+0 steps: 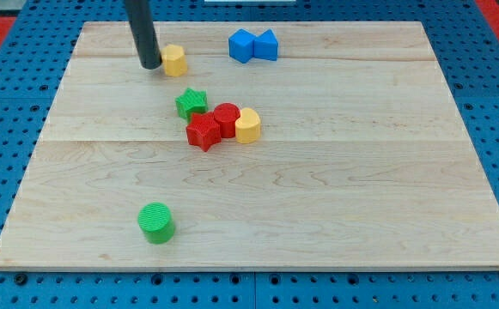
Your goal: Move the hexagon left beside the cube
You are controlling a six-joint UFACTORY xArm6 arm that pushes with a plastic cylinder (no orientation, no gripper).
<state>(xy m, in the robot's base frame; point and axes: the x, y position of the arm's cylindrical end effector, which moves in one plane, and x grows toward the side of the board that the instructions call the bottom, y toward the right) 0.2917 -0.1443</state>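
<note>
A yellow hexagon block (174, 60) lies on the wooden board (335, 189) near the view's top, left of centre. My tip (149, 64) touches its left side; the dark rod rises up out of the view's top. A blue cube (242, 45) lies to the right of the hexagon, with a gap between them. A blue triangular block (266, 45) touches the cube's right side.
A green star (191, 104), a red star (203, 132), a red cylinder (227, 118) and a yellow rounded block (248, 125) cluster at the board's middle. A green cylinder (156, 222) stands near the view's bottom left. Blue pegboard (498, 129) surrounds the board.
</note>
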